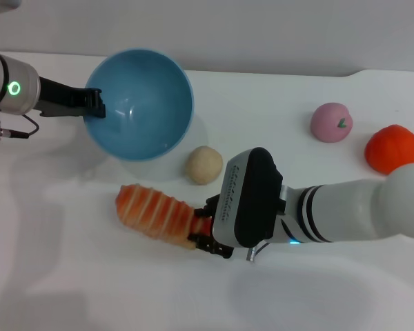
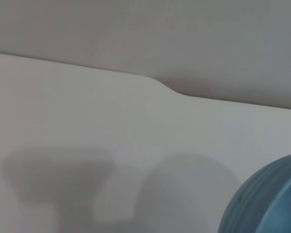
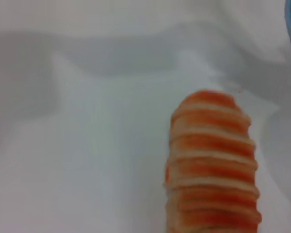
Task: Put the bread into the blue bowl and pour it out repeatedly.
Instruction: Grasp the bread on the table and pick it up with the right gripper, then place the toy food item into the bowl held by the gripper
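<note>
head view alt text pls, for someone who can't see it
On a white table, the right gripper is closing on one end of the bread, while the left gripper holds the rim of the tilted blue bowl. A beige ball, pink fruit and orange fruit lie nearby.

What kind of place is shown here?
Probably a robot test bench: a plain white table holding toy-like food, such as a ridged orange-tan bread loaf, a pink peach-like ball, and a light-blue bowl.
</note>
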